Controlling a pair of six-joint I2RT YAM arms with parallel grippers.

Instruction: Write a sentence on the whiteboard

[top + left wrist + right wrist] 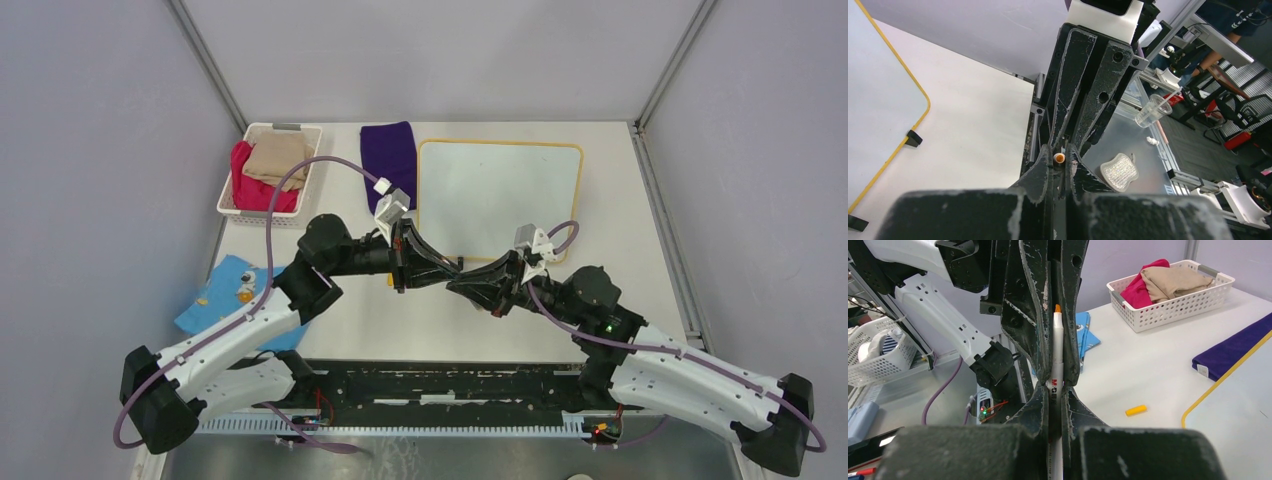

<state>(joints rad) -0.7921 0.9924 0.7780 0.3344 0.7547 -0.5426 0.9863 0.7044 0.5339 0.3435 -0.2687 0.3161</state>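
The whiteboard (pixel 500 190) lies blank just beyond the grippers. The right gripper (pixel 1055 390) and left gripper (pixel 1058 159) both pinch one uncapped marker (pixel 1056 360) — orange nib inside the left's fingers. Loosen one side only once the other holds firmly.

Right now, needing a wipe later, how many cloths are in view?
4: a red cloth and a beige cloth in the basket, a purple cloth beside the whiteboard, a blue cloth by the left arm. The basket may hide more.
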